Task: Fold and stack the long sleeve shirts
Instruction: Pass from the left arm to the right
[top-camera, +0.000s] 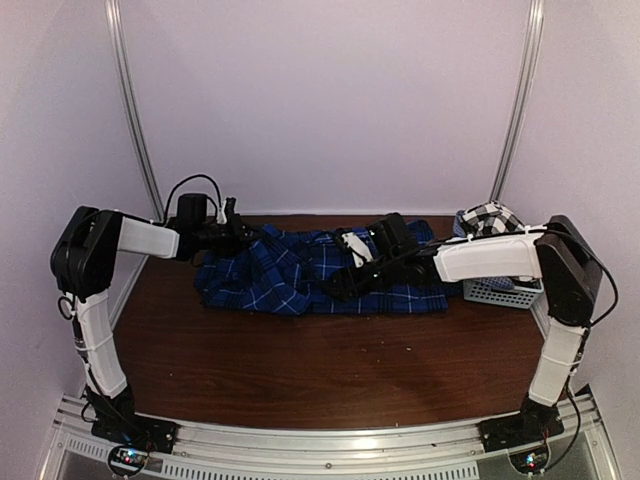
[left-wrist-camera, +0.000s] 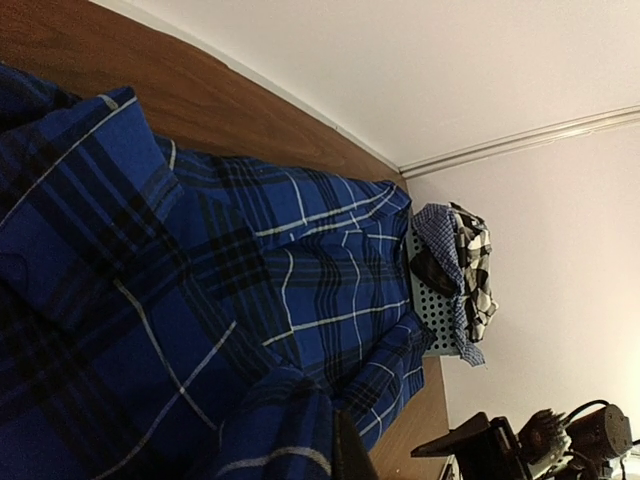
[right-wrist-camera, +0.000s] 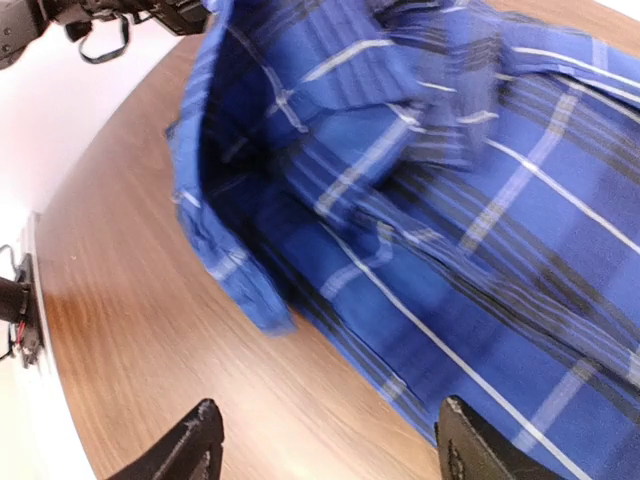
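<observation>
Blue plaid shirt (top-camera: 270, 275) lies rumpled, one edge raised.

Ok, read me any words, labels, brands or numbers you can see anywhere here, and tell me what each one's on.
None can be read. The blue plaid shirt, the checked shirt, the basket and the table show no writing. Any print on the arms is too small to tell.
</observation>
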